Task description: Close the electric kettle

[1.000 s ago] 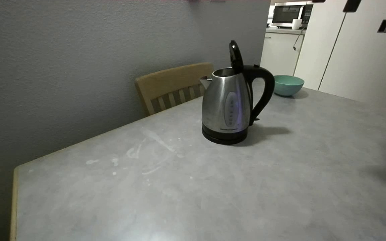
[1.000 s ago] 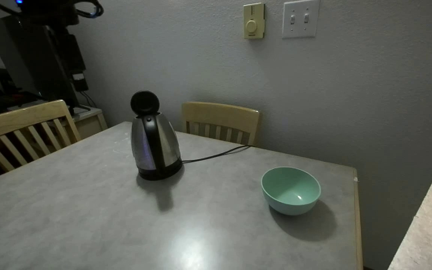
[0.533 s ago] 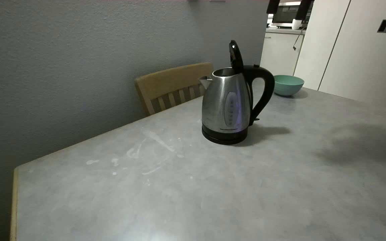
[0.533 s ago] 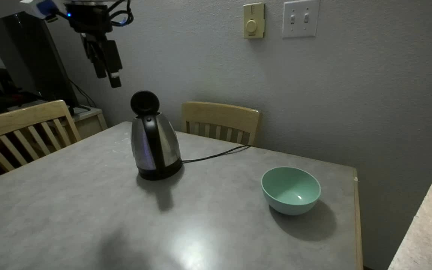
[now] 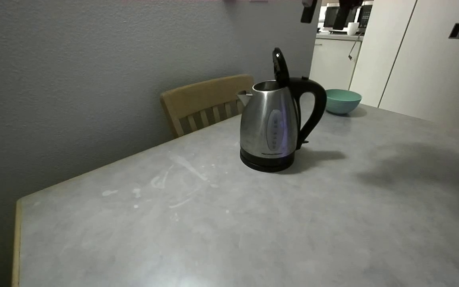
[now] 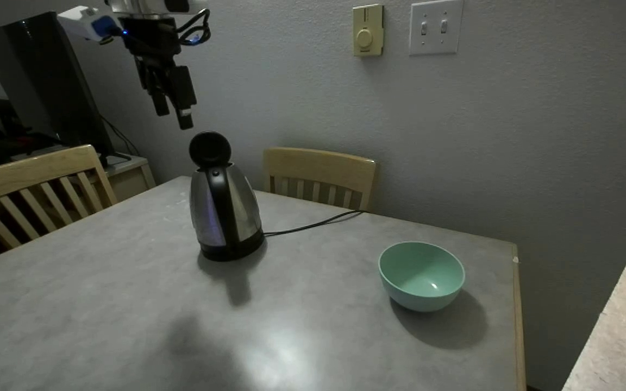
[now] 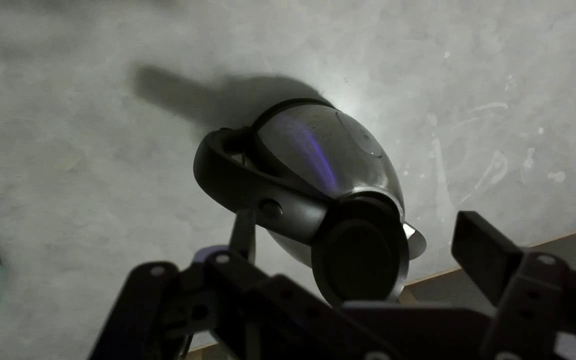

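The stainless-steel electric kettle (image 5: 259, 127) stands upright on the table in both exterior views. Its black lid (image 5: 280, 68) is open, standing nearly vertical at the hinge above the black handle (image 5: 317, 107). In an exterior view the lid (image 6: 210, 149) hides the kettle's mouth. My gripper (image 6: 173, 115) points down, empty, above and apart from the raised lid in that view; its fingertips (image 5: 324, 20) also show at the top of an exterior view. In the wrist view the gripper (image 7: 355, 220) has its fingers wide apart, with the lid (image 7: 360, 260) appearing between them.
A teal bowl (image 6: 421, 277) stands on the grey table (image 6: 101, 304), on the handle side of the kettle. A black cord (image 6: 313, 225) runs from the kettle's base to the table edge. Wooden chairs (image 6: 321, 168) stand at the table by the grey wall (image 6: 302, 81).
My gripper has moved right in the view with the cord, nearing the space above the lid. The kettle, lid and bowl have not moved.
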Available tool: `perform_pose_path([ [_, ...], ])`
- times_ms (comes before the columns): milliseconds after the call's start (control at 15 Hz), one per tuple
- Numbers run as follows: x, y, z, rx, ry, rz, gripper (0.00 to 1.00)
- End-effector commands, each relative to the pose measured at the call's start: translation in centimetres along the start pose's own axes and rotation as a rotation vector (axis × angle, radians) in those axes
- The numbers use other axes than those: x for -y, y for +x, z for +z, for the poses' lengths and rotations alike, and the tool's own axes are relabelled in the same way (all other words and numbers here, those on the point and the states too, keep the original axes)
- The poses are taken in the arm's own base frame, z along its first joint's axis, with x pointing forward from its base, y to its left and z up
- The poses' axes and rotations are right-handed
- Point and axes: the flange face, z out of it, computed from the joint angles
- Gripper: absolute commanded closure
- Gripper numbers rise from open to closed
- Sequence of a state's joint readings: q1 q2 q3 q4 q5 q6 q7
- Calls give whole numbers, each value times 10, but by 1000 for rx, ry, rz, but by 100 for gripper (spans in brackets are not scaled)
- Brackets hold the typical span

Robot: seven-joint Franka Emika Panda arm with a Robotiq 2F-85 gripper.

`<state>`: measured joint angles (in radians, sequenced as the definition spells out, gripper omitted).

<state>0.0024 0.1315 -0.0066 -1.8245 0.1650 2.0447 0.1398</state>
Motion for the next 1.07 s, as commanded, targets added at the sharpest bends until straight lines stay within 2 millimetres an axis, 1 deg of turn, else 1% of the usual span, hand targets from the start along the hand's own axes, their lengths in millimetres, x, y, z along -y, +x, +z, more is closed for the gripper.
perform_pose_path([
  [0, -2, 2, 0, -22, -23, 18, 0],
  [133, -9, 7, 1, -19, -17, 58, 0],
  [200, -13, 9, 2, -14, -13, 82, 3],
  [333, -22, 13, 5, -1, -10, 139, 27],
  [400, -26, 15, 7, 0, -9, 162, 30],
  [600, -30, 22, 15, 23, -1, 193, 53],
  [800, -22, 30, 28, 51, 23, 196, 73],
  [1000, -12, 40, 41, 63, 57, 207, 95],
])
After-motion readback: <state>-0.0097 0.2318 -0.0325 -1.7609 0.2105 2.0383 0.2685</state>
